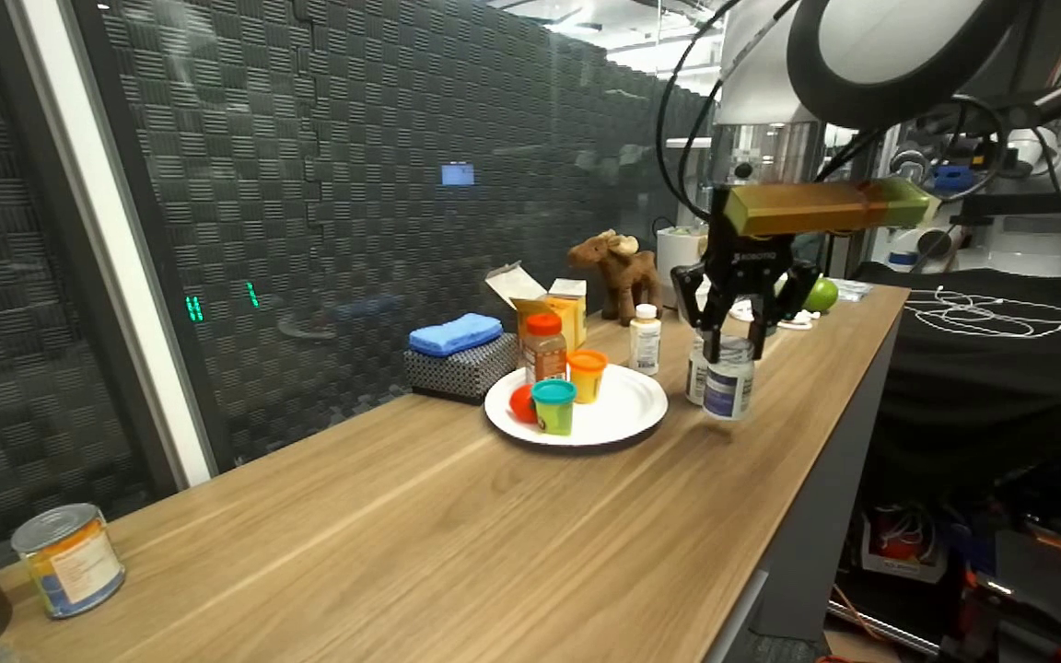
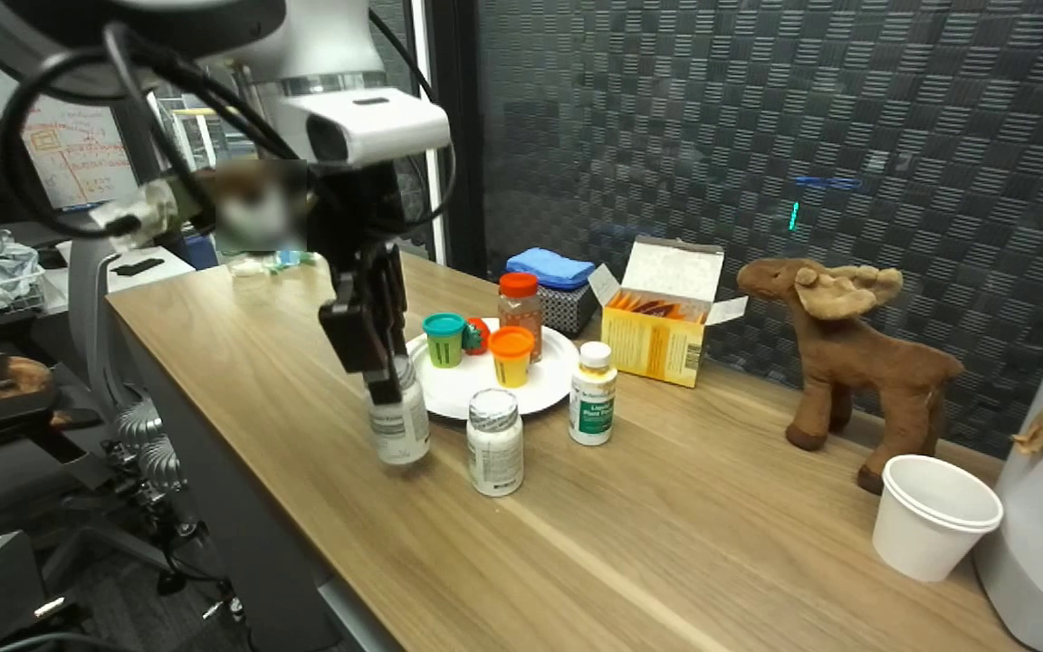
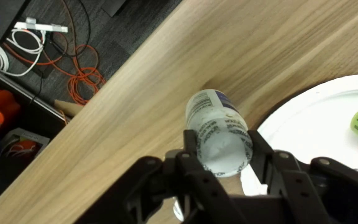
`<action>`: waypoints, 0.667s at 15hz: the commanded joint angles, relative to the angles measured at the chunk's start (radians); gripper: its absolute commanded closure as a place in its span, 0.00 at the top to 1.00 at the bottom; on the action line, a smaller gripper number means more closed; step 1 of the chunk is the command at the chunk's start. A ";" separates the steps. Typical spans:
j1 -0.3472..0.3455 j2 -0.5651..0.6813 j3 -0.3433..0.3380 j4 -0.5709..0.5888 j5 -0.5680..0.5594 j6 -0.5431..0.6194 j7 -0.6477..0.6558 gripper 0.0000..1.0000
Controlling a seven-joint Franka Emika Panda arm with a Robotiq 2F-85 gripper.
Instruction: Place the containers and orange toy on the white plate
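My gripper [image 1: 735,353] is shut around the sealed cap of a white bottle [image 3: 208,104], one finger on each side, beside the white plate [image 1: 632,402]. In an exterior view a shadow shows under the bottle [image 1: 727,394]; whether its base touches the table I cannot tell. The containers stand upright on the plate: a brownish spice jar [image 2: 522,315] with a red lid, a green cup [image 2: 445,348] with a teal lid, and a yellow-orange cup [image 2: 511,367] with an orange lid. Among them lies the orange toy [image 1: 522,404], orange-red with a green top, partly covered by the green cup.
A similar white bottle [image 2: 495,453] and a bottle with a green label [image 2: 592,405] stand near the plate. Behind it are a yellow box [image 2: 653,344] and a blue cloth [image 1: 455,335] on a patterned box. A plush moose [image 2: 847,335] is farther along. The table edge [image 3: 126,67] runs close by.
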 commanded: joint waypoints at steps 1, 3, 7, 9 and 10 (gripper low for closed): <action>0.022 -0.020 0.054 0.112 -0.104 -0.105 0.011 0.19; 0.032 0.028 0.069 0.181 -0.133 -0.100 -0.013 0.19; 0.045 0.147 0.056 0.272 -0.156 -0.066 -0.047 0.19; 0.052 0.206 0.040 0.307 -0.127 -0.057 -0.073 0.19; 0.055 0.232 0.033 0.323 -0.121 -0.056 -0.083 0.19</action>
